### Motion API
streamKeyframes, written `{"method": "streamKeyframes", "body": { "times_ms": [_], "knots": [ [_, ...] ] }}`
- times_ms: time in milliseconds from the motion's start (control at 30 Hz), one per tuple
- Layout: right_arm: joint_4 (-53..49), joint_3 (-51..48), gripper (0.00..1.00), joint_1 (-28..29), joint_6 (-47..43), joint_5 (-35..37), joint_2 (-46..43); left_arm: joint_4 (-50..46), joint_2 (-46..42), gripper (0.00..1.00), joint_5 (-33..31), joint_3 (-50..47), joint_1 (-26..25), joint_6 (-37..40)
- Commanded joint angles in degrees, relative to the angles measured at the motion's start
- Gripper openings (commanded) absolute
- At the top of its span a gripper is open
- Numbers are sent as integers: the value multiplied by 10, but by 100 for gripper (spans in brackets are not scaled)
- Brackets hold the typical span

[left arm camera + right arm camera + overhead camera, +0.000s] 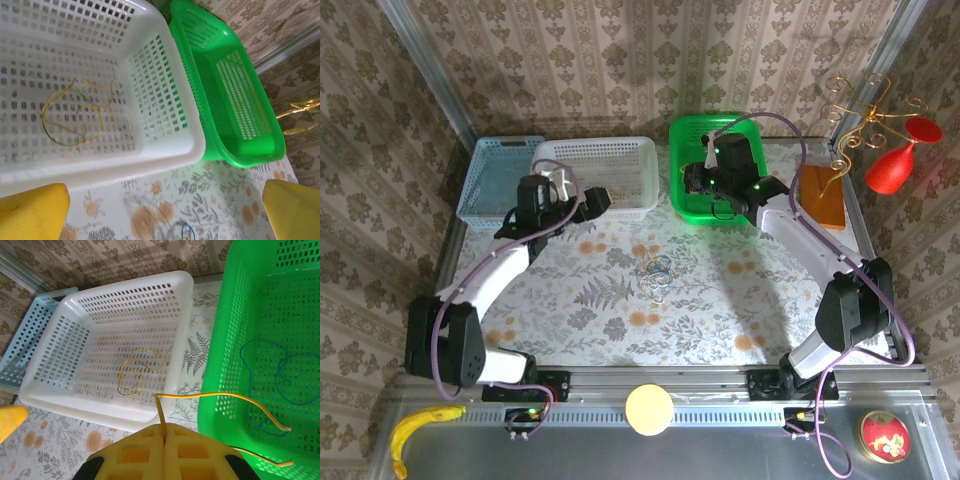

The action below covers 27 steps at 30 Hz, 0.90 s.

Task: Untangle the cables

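From the overhead view I see the clump of cables (658, 272) lying loose near the centre of the flower-printed tablecloth (620, 320); it is a knot of thin looped cords, well apart from both arms. My left gripper (162, 205) hangs over the cloth just off the 6 o'clock rim of the white basket (150, 161); its two blocky yellow fingers (30, 212) are spread wide with nothing between them. That basket is a lattice of slotted white plastic; a thin yellowish cord (75, 112) lies in slack loops on its floor, with a darker stretch along its 7 o'clock bend. At 6 o'clock in the left wrist view a small blue loop (186, 231) shows on the cloth. My right gripper (164, 435) has its ribbed yellow pads pressed together, pinching a yellow wire (220, 395); the wire comes up from the seam, kinks sharply and arcs toward 4 o'clock over the green basket (220, 340); a second end of it shows at 5 o'clock. On the glossy, perforated floor of the green basket a fine blue cord (278, 371) sprawls in wide curves; a pale blue basket (500, 180) sits at 9 o'clock of the white one.
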Motion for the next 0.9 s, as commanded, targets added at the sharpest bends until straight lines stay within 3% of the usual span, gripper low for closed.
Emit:
{"method": "streamKeyframes", "body": {
  "times_ms": [0, 200, 367, 600, 867],
  "knots": [
    [-5, 24, 0, -3, -10, 2, 6, -26, 64, 100, 13, 71, 5, 57],
    [-4, 20, 0, -3, 0, -19, -5, -91, 204, 100, 41, 212, 5, 89],
    [-5, 21, 0, -3, 5, -35, -18, -137, 277, 100, 61, 274, -6, 100],
    [1, 27, 0, -2, 21, -55, -26, -170, 283, 100, 74, 254, -46, 107],
    [14, 31, 0, -2, 41, -79, -29, -160, 226, 100, 100, 191, -90, 69]
  ]
}}
